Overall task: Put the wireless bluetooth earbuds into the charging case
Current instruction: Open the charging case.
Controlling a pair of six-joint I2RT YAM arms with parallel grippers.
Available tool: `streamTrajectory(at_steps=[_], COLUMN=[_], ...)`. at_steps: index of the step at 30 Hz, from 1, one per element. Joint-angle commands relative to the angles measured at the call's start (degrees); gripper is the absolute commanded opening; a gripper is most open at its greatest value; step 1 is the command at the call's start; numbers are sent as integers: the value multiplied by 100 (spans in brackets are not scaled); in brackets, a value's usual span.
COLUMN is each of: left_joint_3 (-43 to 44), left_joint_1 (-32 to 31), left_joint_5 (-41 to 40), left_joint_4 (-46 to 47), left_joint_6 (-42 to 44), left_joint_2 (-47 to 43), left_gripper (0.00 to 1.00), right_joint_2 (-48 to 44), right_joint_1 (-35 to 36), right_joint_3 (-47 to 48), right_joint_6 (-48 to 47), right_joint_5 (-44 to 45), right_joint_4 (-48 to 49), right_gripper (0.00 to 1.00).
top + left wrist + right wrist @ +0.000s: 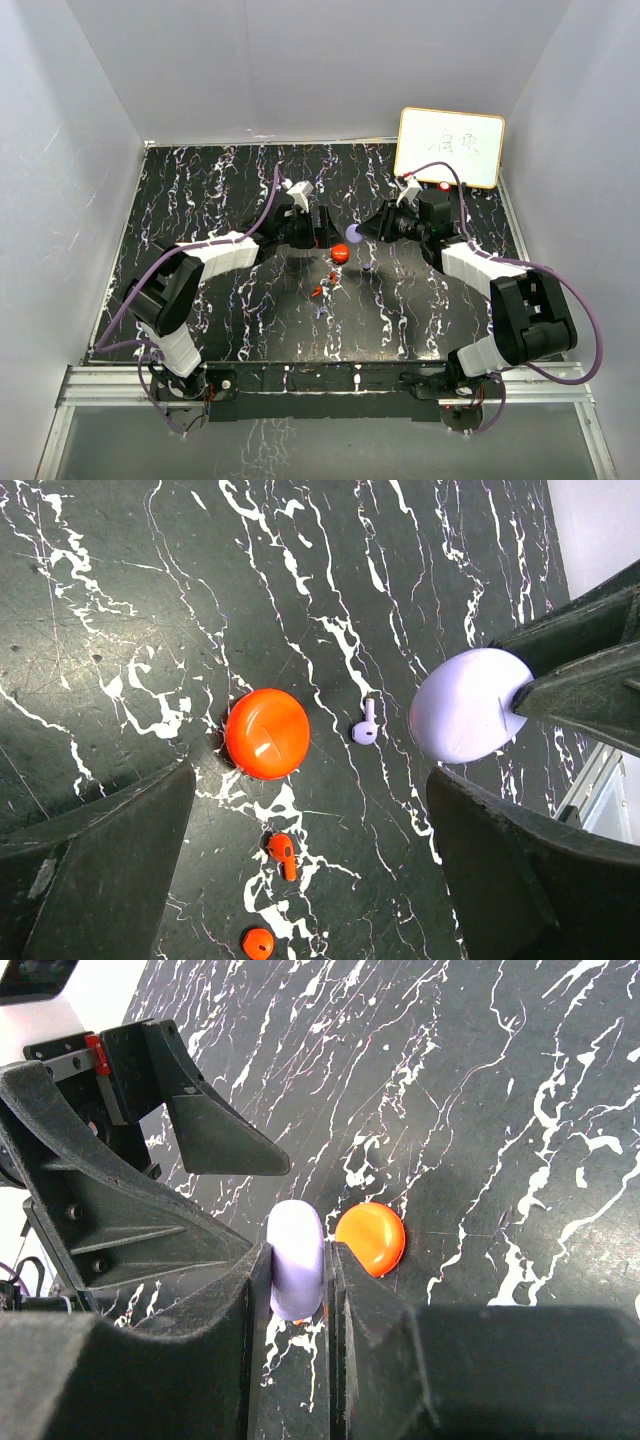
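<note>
Right gripper (298, 1285) clamps the lavender case (295, 1245) beside the red case (371, 1238).

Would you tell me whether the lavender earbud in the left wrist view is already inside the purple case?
No, the lavender earbud lies bare on the table, apart from the purple case.

Between the right fingers (345, 1300), one case (296, 1260); second case (371, 1237) just beside; earbuds (319, 291) in front of both

Left fingers (100, 860) spread wide, right fingers (352, 1305) clamped on lavender case (296, 1270)
</note>
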Motion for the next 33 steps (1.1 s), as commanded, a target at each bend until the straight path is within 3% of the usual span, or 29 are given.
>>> streamTrajectory(at_steps=[1,33], left_joint_3=[188,304], left_joint_1=[-39,-182], left_joint_5=[45,-124], left_joint_4=[69,195], left_joint_6=[-8,-8], left_joint_2=[-234,223], left_gripper=[99,99], right_joint_2=[-81,-201], right_joint_1=[-20,-17], right_joint_3=[314,333], right_joint_6=[-80,22], right_joint_5=[-33,-286], right_joint_4=[192,228], right_gripper=[0,0])
